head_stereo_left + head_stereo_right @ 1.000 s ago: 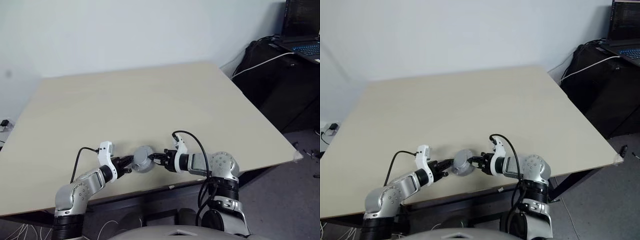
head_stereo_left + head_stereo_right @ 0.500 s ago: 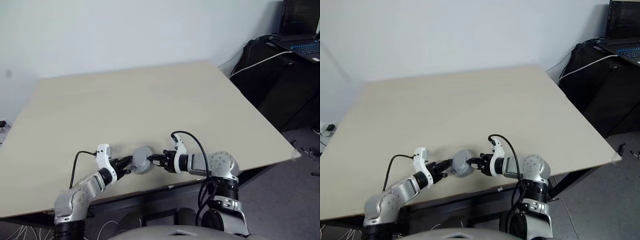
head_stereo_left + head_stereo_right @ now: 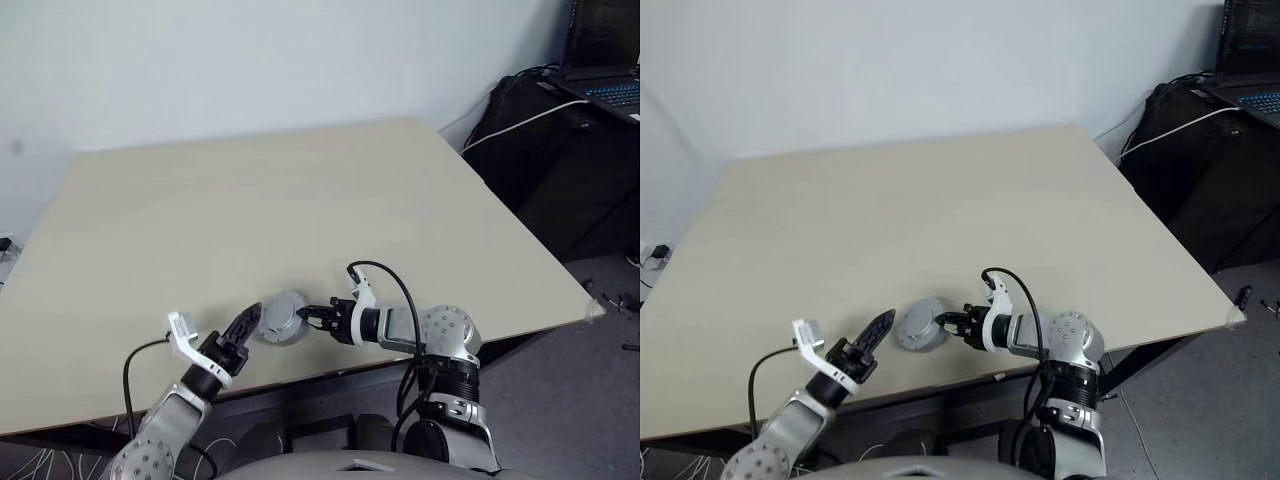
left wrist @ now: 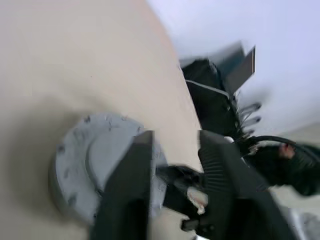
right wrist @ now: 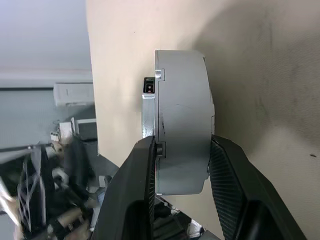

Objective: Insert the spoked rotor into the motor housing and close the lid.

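Housing, a grey round metal disc-shaped motor housing [image 3: 283, 318] with lid seated, held on edge above the near edge of the beige table [image 3: 300, 200], clamped across its thickness by the right gripper [image 3: 312, 316]. Left gripper [image 3: 246, 321] just beside it, fingers apart, holding nothing. Judged rigid, fairly heavy, smooth-sided; grip across the flat faces near the rim

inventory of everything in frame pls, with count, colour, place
motor housing: 1, grey round closed case, near the table's front edge, held at its rim by the right gripper
table: 1, pale beige top, spans the middle of the scene
laptop: 1, dark, screen lit, on the black stand at far right
black stand: 1, black, right of the table, against the wall
white cable: 1, white, draped over the black stand
wall: 1, white, behind the table
right gripper: 1, black fingers, clamped on the housing
left gripper: 1, black fingers, open, just left of the housing, not gripping it
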You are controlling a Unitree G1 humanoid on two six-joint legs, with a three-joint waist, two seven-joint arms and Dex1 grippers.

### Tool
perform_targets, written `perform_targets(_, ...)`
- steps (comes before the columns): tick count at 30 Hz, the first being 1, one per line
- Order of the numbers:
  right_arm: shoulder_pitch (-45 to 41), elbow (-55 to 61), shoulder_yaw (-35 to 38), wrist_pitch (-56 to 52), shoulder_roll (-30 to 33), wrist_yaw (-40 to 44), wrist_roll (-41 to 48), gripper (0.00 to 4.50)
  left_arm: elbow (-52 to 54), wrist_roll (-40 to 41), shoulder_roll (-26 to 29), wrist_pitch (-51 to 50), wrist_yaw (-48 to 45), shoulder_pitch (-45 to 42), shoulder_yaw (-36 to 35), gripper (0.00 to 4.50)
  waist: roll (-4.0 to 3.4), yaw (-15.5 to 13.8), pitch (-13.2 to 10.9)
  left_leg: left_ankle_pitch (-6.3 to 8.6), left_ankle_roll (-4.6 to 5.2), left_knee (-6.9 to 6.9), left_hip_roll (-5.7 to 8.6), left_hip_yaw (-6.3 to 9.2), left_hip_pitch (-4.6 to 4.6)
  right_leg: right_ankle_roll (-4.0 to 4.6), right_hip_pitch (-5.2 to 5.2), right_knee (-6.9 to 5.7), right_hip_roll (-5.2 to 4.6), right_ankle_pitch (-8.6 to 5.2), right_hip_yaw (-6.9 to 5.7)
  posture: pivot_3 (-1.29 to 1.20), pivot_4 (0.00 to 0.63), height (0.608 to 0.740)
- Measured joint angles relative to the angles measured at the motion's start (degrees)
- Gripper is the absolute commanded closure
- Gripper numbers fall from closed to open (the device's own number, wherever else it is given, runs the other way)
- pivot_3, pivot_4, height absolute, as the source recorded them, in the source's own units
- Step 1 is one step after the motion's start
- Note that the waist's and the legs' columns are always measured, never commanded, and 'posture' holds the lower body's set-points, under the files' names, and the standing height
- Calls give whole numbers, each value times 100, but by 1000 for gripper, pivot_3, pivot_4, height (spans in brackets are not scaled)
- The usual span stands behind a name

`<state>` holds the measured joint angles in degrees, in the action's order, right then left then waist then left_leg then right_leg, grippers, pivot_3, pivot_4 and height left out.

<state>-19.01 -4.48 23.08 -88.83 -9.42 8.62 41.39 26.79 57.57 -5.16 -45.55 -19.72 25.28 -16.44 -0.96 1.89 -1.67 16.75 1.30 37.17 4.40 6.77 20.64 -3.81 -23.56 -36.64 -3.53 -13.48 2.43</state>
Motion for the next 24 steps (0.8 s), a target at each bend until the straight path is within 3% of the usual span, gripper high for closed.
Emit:
perform_targets(7, 11, 5, 104, 134, -1, -172, 257, 3278, -120, 1029, -224, 162, 126, 646, 107, 0, 21, -4, -45, 0, 0, 4, -2, 2, 0, -24, -4, 0, 1, -16, -4, 0, 0, 740)
perform_targets(24, 14, 279, 97, 197, -3, -762, 1813, 3279, -520, 2068, -221, 955, 593, 815, 920, 0, 23, -4, -50, 0, 3, 4, -1, -4, 8, 4, 4, -2, 8, -1, -1, 0, 0, 740)
